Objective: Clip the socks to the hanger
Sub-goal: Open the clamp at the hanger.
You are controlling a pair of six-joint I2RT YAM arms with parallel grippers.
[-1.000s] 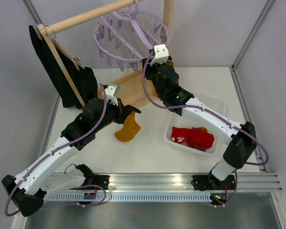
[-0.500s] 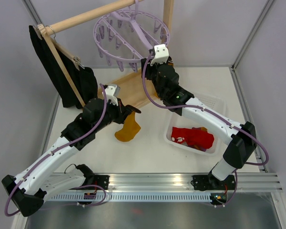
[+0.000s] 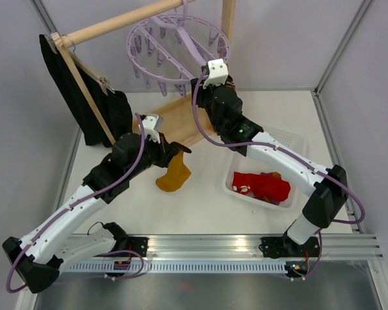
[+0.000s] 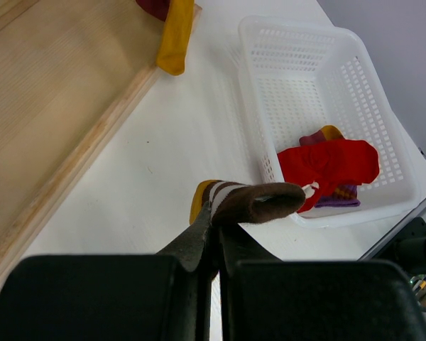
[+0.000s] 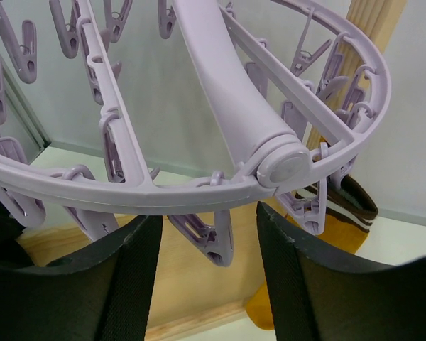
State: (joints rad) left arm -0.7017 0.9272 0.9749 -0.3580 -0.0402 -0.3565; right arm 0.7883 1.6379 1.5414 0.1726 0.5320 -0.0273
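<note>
Top external view shows your left gripper (image 3: 176,152) clamped tight on the brown striped cuff of a mustard-yellow fabric sock (image 3: 172,175). The sock dangles toe-down over the white table (image 3: 200,206), left of the white plastic mesh basket (image 3: 255,199) that holds the red socks (image 3: 262,186). Your right gripper (image 3: 205,81) is up at the near rim of the round lavender plastic clip hanger (image 3: 187,44), which hangs from the wooden rack (image 3: 110,25) at the far side. In the right wrist view its jaws stand wide, one on either side of a small lavender peg (image 5: 211,240) that dangles under the rim, with a gap on each side. I judge the step in hand to be opening that peg for the sock. Centre the peg's lever ends between the pads before you close, and squeeze slowly so the ring doesn't swing away. Then raise the left arm and feed the cuff, not the loose toe, into the peg's mouth from below, keeping your fingertips out of its bite. Let go with the right first, check that the peg holds, then release the left. Mind the neighbouring peg, where another brown-cuffed sock (image 5: 349,202) seems to hang.
</note>
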